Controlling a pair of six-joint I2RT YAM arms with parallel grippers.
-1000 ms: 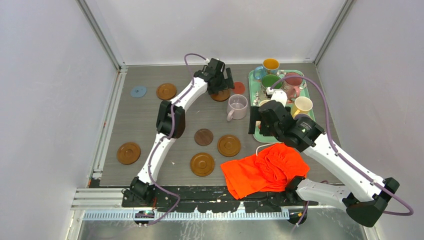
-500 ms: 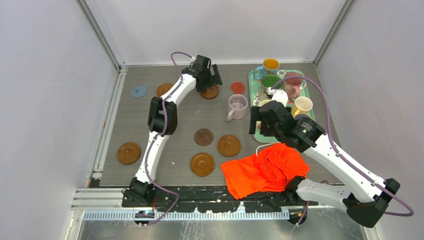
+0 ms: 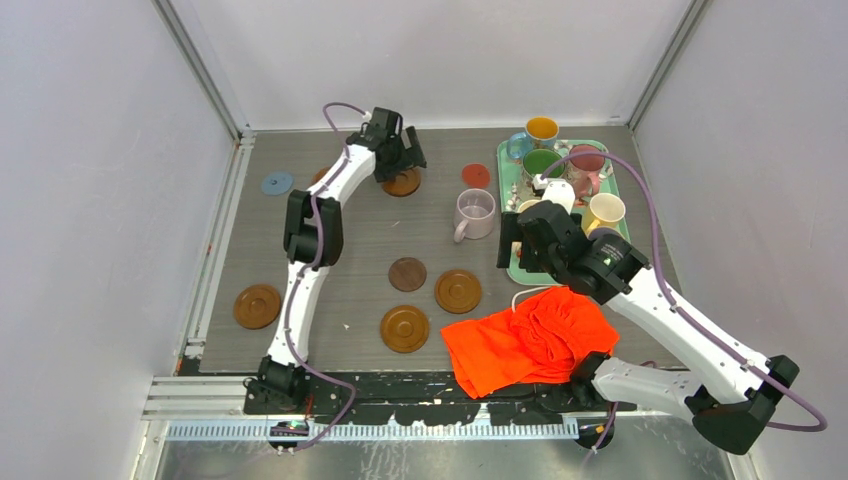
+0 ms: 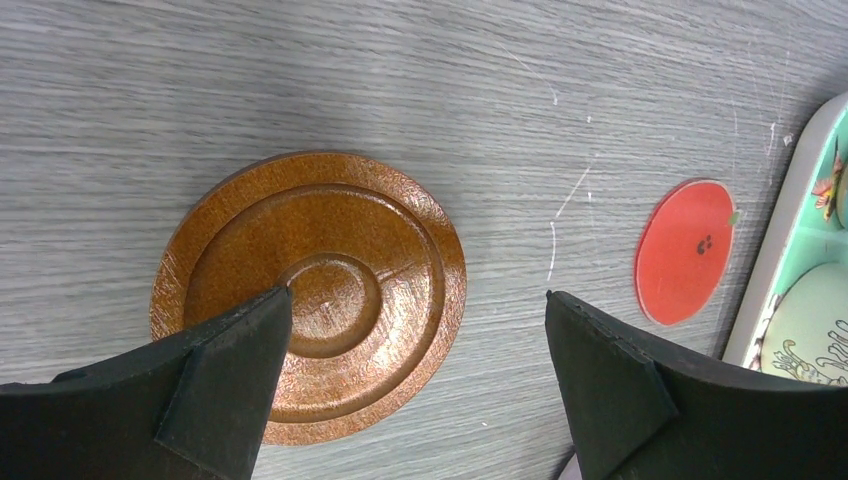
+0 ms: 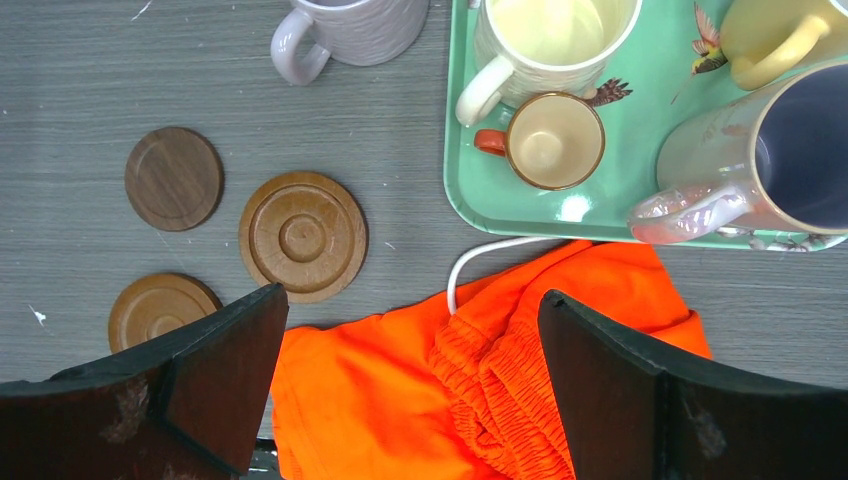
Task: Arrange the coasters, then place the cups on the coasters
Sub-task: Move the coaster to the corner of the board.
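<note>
— Right gripper (image 5: 410,300), jaws wide apart, over the orange cloth (image 5: 420,400).
— Three brown coasters (image 5: 302,236) left on the table (image 5: 120,70); teal tray (image 5: 500,205) right, tiny copper cup (image 5: 553,140) beside a cream mug (image 5: 545,30). Lilac mug (image 5: 350,25) far.

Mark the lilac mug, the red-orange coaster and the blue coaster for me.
lilac mug (image 3: 475,212), top external view, on the inside of its bowl.
red-orange coaster (image 4: 685,252), left wrist view, on the middle of the disc.
blue coaster (image 3: 277,183), top external view, on the middle of the disc.
</note>
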